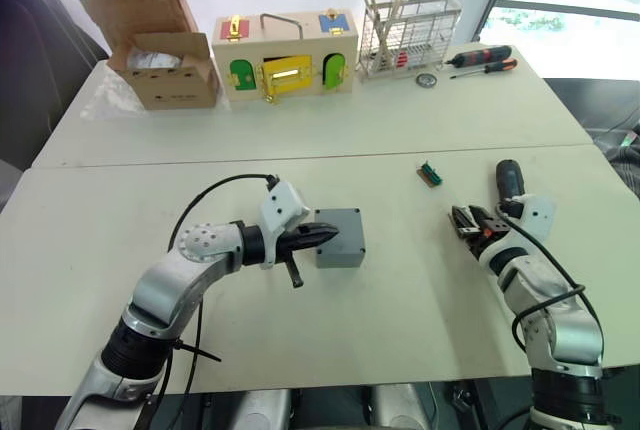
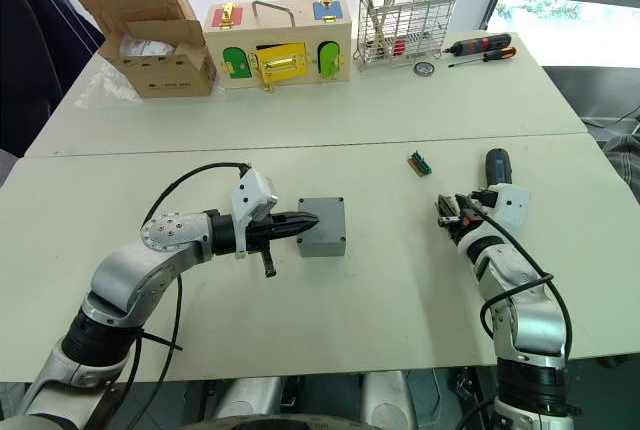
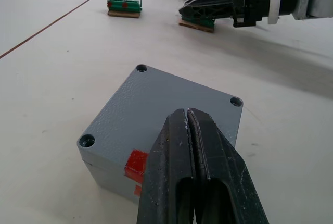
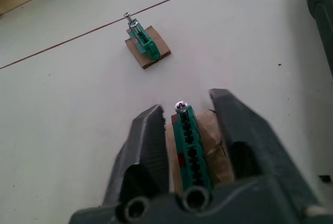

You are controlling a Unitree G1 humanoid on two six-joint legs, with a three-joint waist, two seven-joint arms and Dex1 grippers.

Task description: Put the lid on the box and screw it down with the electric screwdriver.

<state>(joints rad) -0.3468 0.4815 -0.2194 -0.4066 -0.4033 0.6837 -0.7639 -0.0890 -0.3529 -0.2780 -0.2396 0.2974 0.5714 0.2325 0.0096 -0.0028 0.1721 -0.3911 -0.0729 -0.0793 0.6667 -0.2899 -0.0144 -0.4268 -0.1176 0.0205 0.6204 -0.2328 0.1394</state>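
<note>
The small square grey plastic box [image 1: 339,238] stands near the middle of the white worktop [image 1: 300,130], with the flat grey plastic lid [image 3: 171,114] seated on top; the corner screw holes are empty. A red mark shows on the side facing the left gripper [image 1: 322,234], whose jaws are pressed together with nothing between them, the tips resting over the lid's near edge.

The thick black cylindrical electric screwdriver [image 1: 510,182] lies on the worktop at the robot's right, just beside the right gripper [image 1: 464,222]. That gripper's jaws are closing around a small green screw-holder strip on a brown card base [image 4: 188,140], with one screw head standing at its far end. A second green screw-holder strip on brown card [image 1: 430,174] lies apart from it, between the box and the screwdriver and further from the robot.

Along the far edge stand an open brown cardboard box [image 1: 160,40], a wooden box with coloured latches [image 1: 285,55], a white wire rack holding sticks [image 1: 408,35] and two orange-and-black hand screwdrivers [image 1: 482,60].
</note>
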